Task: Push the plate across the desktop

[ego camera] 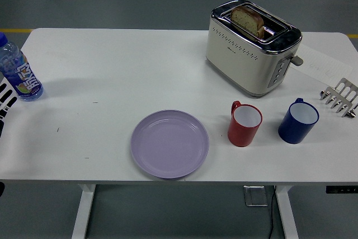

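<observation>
A lilac plate [169,144] lies flat on the white table [112,65], near the front edge and a little left of centre. Only a small black-and-white part of my left hand [4,100] shows at the picture's left edge, far to the left of the plate and not touching it. It sits just below a water bottle [18,74]. My right hand does not show.
A red mug [245,123] stands just right of the plate and a blue mug [298,120] further right. A toaster [251,47] with bread in it stands at the back right. A metal rack [340,97] is at the right edge.
</observation>
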Motion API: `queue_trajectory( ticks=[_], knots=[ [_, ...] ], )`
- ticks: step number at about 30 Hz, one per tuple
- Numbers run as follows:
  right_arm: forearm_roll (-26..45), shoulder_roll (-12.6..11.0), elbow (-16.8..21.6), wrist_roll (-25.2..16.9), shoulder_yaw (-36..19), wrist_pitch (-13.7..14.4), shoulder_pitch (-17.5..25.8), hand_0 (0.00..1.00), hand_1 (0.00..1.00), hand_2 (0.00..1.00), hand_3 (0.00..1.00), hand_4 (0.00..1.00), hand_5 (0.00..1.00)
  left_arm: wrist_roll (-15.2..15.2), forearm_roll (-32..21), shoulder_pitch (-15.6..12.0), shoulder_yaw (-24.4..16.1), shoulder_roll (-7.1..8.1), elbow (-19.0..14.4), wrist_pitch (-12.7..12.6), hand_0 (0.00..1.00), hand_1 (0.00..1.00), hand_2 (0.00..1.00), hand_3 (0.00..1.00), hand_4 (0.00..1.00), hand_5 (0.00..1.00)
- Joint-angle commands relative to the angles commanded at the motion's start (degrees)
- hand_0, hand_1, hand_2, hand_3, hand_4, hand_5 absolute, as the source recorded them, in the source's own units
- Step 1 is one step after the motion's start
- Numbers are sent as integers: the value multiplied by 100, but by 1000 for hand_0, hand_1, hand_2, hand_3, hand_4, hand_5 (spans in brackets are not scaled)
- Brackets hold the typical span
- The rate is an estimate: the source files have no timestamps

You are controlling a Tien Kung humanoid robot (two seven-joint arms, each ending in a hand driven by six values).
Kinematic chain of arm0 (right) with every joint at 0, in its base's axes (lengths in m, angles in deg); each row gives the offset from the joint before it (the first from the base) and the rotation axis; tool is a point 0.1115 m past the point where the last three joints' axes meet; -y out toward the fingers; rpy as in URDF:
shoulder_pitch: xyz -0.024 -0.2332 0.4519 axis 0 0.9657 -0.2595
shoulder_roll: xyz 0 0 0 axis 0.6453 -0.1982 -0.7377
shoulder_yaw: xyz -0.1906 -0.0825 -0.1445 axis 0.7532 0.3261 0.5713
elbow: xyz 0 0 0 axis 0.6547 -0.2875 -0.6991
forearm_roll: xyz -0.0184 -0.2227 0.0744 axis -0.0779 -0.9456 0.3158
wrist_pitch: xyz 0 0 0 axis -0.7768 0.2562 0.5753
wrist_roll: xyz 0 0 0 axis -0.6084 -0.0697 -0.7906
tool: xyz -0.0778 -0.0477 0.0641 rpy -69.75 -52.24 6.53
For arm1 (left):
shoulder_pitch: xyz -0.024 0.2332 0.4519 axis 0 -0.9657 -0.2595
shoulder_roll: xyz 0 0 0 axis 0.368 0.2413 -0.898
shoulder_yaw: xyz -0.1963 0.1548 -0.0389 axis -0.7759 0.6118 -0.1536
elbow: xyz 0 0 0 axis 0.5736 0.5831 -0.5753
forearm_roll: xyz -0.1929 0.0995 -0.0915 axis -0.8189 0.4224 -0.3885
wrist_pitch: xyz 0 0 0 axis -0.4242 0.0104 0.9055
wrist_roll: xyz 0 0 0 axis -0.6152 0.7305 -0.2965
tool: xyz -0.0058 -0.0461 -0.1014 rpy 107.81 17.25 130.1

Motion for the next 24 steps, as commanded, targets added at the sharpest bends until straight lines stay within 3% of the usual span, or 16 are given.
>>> queue_trajectory(
  ticks=[24],
  knots=[
    [-100,-14,8,32,-62,-8,-20,577,517,610,561,224,531,-47,-56,34,-8,42,-28,-83,766,775,747,697,623,998]
  ],
)
